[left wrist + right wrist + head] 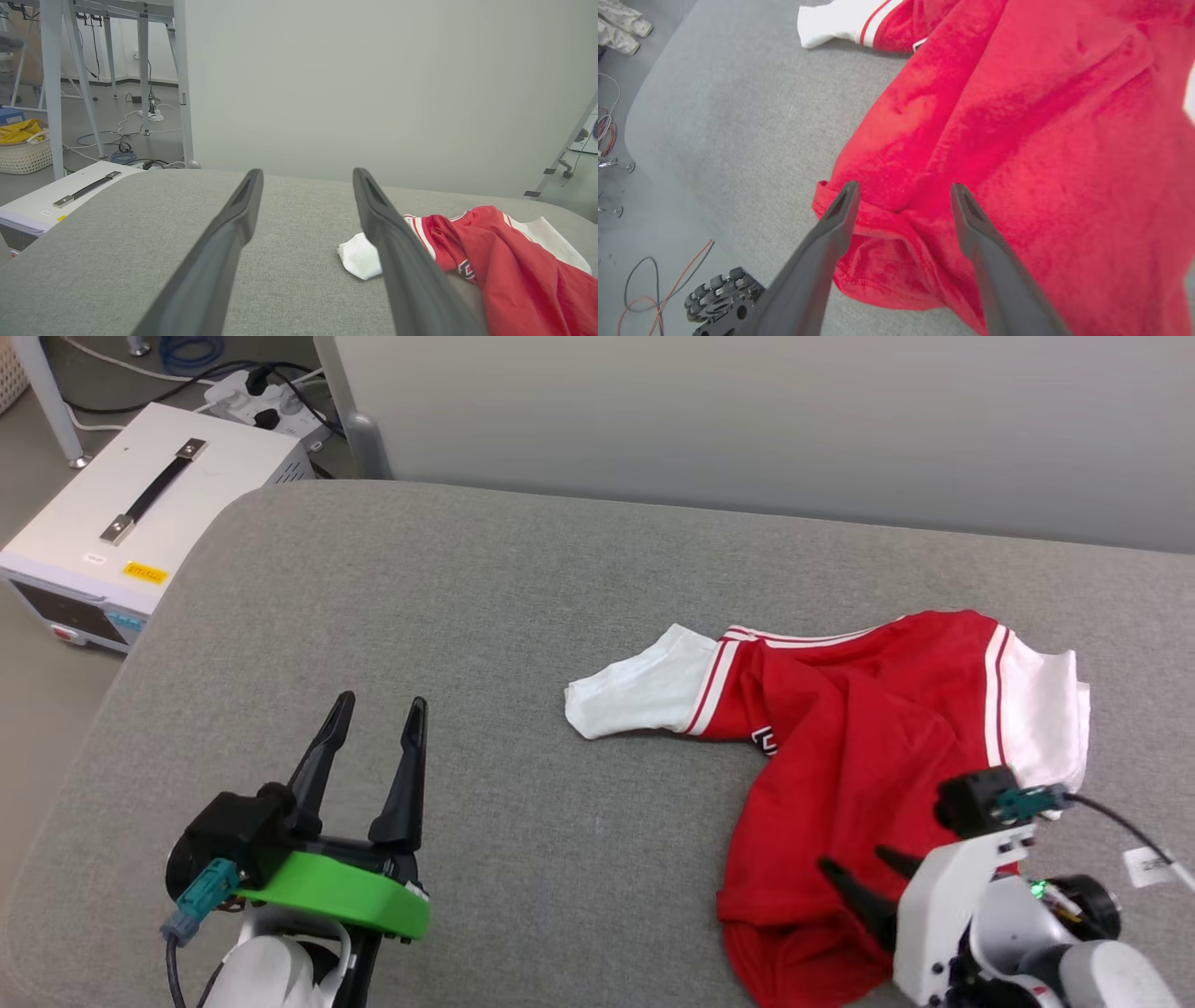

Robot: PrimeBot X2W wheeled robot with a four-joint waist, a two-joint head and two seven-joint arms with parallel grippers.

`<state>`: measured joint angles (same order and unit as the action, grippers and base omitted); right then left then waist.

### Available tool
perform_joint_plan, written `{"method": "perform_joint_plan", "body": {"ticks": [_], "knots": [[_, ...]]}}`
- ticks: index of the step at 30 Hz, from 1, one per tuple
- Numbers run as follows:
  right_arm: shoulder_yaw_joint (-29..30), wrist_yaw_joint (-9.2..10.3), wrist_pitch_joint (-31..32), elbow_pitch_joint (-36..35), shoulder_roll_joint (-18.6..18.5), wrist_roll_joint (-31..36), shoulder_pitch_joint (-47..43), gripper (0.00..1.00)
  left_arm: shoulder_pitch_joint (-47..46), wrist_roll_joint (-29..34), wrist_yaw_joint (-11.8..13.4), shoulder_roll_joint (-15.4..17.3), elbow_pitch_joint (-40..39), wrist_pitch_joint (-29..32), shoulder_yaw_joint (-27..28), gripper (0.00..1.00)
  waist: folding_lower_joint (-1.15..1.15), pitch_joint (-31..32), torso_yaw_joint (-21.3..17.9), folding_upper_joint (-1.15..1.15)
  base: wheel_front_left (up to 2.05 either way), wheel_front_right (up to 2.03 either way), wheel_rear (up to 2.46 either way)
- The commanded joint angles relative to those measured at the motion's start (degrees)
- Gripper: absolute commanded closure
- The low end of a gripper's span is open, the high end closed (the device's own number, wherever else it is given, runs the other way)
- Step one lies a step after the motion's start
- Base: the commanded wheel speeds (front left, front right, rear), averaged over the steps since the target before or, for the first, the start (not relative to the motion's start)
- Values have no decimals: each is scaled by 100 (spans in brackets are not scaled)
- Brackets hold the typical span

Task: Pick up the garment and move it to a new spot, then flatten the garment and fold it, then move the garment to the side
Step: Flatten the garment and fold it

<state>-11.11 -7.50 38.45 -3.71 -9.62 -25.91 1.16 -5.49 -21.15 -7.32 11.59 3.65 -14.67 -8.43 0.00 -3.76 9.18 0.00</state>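
The right tool (851,859) hangs with its two dark fingers spread wide over the near hem of the shirt (859,728) and grips nothing. In the right wrist view its fingertips lie over a rumpled fold of red cloth, and I cannot tell whether they touch it. The left tool (383,700) is also wide open and empty, above the bare grey bench (467,616), well apart from the shirt. The shirt lies crumpled on the robot's right half of the bench. One white sleeve with striped trim reaches toward the middle. A white box (140,504) stands on the floor beside the bench's far left corner.
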Motion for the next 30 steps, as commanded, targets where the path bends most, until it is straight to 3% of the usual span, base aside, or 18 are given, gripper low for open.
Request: {"method": "perform_joint_plan", "body": {"ticks": [1,5,10,16,21,25,30], "knots": [[177,1,-113,-190,-99,-112,108,0,65,31,-17,-21,19,-33,10,0,0,62,-105,0,0,0,0],[745,1,-623,-623,-267,-201,208,0,75,-21,-17,-24,23,-33,-17,0,0,60,-268,0,0,0,0],[1392,1,-1716,-533,-378,125,224,0,27,-176,-17,-61,15,-33,-89,0,0,17,-442,0,0,0,0],[1641,1,-2786,-312,-95,508,39,0,44,-206,-17,-38,78,-33,-191,0,0,-44,-623,0,0,0,0],[1670,1,-3041,-320,54,687,63,0,6,-279,-9,-47,179,44,-222,0,0,-175,-761,0,0,0,0],[1700,1,-3002,-546,74,861,120,0,-294,-349,74,-13,263,646,-280,0,0,-418,-867,0,0,0,0],[1712,1,-2864,-869,174,995,170,0,-1036,-326,183,152,498,1892,-468,0,0,-798,-1011,0,0,0,0]]}}
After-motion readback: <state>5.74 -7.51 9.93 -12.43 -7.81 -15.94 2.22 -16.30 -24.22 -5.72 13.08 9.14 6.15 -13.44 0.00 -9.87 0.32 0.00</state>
